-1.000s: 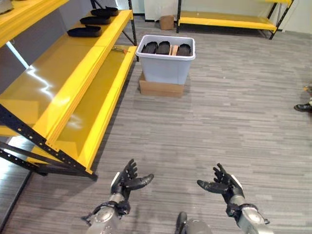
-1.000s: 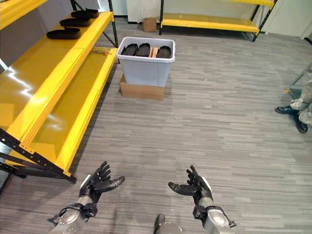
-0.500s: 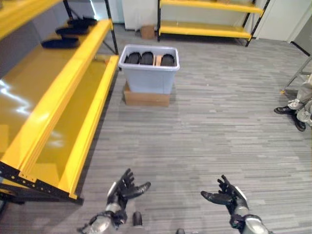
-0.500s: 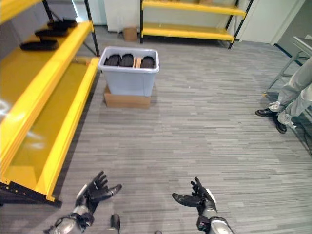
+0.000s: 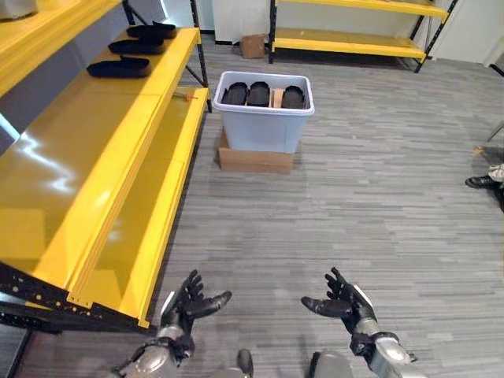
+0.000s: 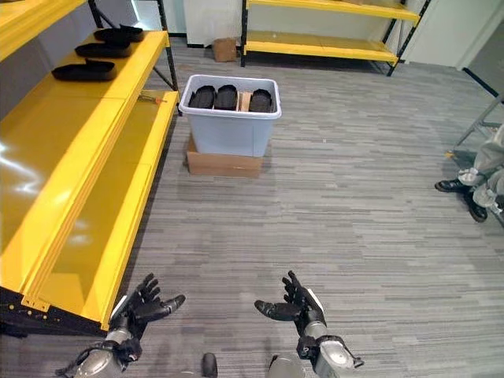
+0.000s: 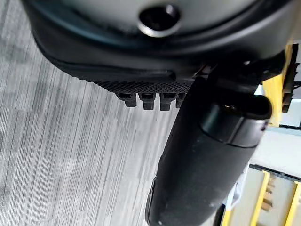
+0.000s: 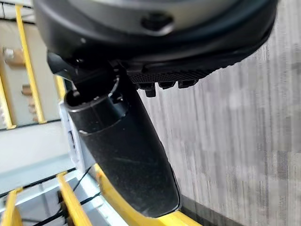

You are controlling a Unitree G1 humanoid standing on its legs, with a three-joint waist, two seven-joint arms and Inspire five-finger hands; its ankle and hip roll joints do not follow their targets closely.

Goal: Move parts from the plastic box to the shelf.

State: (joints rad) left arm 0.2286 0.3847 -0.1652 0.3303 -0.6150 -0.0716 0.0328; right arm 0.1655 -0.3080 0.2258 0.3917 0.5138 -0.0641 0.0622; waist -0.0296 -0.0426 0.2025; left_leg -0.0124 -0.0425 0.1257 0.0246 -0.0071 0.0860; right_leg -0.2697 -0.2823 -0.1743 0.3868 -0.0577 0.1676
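- The pale grey plastic box (image 5: pixel 264 114) sits far ahead on a flat brown cardboard carton (image 5: pixel 255 159), which lifts it off the grey plank floor (image 5: pixel 378 205), probably for an easier reach.
- Three black oblong parts (image 5: pixel 258 94) lie side by side inside it; three more (image 5: pixel 120 68) rest on the yellow metal shelf (image 5: pixel 94 150) to the left.
- The left hand (image 5: pixel 187 299) and right hand (image 5: pixel 340 298) hover near, palms facing, fingers spread and empty, seemingly ready to take a part.

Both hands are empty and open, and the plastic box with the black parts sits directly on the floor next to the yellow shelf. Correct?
Not quite: the left eye view shows the plastic box resting on a cardboard box, not the floor. The rest holds.
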